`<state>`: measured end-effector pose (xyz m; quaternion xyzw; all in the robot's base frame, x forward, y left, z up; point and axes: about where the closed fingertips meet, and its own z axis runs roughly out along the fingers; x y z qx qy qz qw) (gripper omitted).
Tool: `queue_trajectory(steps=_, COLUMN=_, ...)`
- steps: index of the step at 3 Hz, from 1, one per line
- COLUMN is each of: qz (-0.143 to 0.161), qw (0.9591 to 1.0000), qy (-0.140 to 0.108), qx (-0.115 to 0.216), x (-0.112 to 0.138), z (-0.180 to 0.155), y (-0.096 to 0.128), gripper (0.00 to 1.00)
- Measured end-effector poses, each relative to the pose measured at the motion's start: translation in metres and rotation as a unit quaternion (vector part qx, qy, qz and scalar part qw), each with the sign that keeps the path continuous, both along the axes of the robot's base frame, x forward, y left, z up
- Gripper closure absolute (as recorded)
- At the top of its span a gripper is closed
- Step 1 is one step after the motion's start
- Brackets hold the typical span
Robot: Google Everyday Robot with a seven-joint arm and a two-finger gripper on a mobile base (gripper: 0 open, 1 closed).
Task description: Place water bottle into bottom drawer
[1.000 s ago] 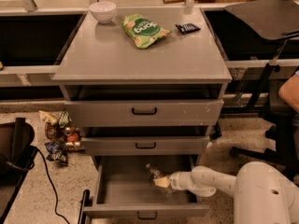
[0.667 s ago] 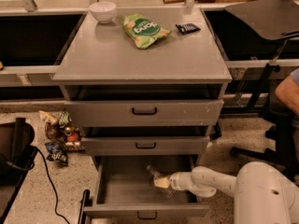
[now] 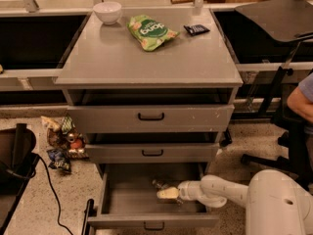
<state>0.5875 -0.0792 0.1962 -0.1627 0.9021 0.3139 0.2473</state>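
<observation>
We see the pale gripper [image 3: 168, 194] inside the grey metal bottom drawer [image 3: 117, 199], the crinkled clear water bottle [image 3: 159, 184] at its eleven o'clock. We cannot tell its grasp. The floor [image 3: 44, 199] is speckled.

arm [image 3: 221, 192]: white, rounded | gripper [image 3: 164, 194]: cream, inside bottom drawer [image 3: 131, 202]

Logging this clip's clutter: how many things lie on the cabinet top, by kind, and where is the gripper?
Bowl: 1
Snack bag: 1
Black packet: 1
Total: 3
The gripper is inside the open bottom drawer.
</observation>
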Motion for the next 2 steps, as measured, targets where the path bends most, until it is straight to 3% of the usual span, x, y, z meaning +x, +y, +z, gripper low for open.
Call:
queue_trajectory(steps=1, qz=0.029, qw=0.9982, qy=-0.043, qx=0.029, x=-0.015, z=0.031, y=0.0, gripper=0.0)
queue_trajectory(steps=2, qz=0.106, qw=0.9816, qy=-0.135, qx=0.085, x=-0.053, z=0.108, y=0.009, gripper=0.0)
